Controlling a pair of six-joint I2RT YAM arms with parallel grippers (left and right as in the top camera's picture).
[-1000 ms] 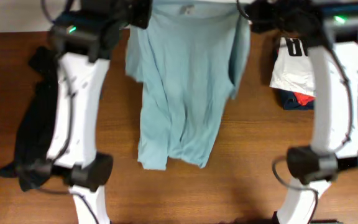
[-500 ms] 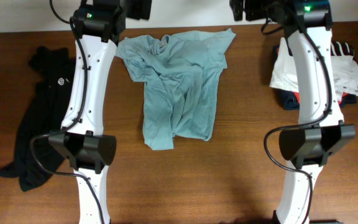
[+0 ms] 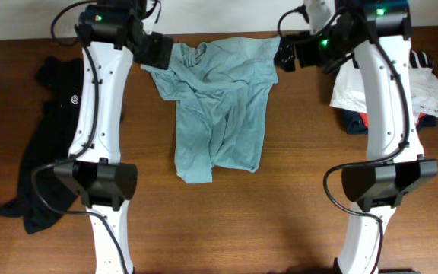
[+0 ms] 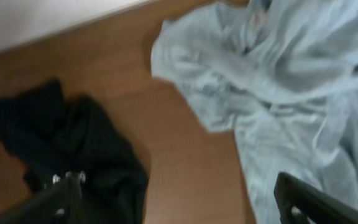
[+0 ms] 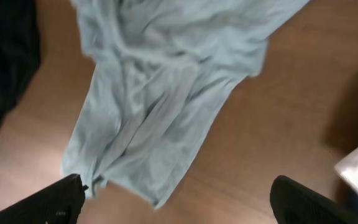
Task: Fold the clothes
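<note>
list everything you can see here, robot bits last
shirt: one, pale grey-teal, crumpled at the far middle of the table
black top: one, black with a small white logo, loose at the left edge
white shirt: one, white with black markings, far right, on top of a pile
folded garments: navy and red, count unclear, under the white shirt
table: one, brown wood, under everything
left arm: one, white with black joints, beside the black top
right arm: one, white with black joints, over the right pile
left gripper: one, black, open, at the shirt's left shoulder
right gripper: one, black, open, at the shirt's right shoulder
</note>
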